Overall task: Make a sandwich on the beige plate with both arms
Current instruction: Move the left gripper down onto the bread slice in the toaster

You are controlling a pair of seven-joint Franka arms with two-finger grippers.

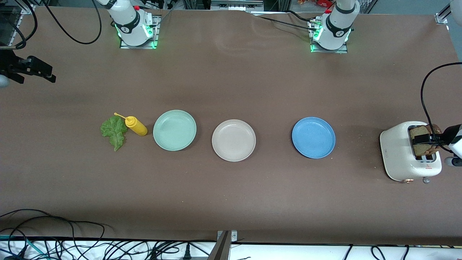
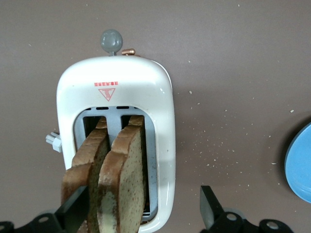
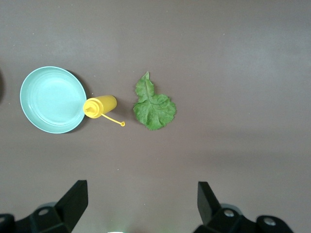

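Looking at your table, the beige plate (image 1: pixel 233 140) sits bare in the middle of the row, between the mint-green plate (image 1: pixel 174 130) and the blue plate (image 1: pixel 313 137). Your two bread slices (image 2: pixel 114 182) stand upright in the white toaster (image 1: pixel 400 151) at the left arm's end. The left gripper (image 2: pixel 141 213) hangs over that toaster, jaws spread wide with one slice between them, not pinching it. The lettuce leaf (image 1: pixel 114 131) lies just beside the yellow squeeze bottle (image 1: pixel 136 126). Your right gripper (image 3: pixel 141 204) hovers wide open and empty, above bare table near the leaf.
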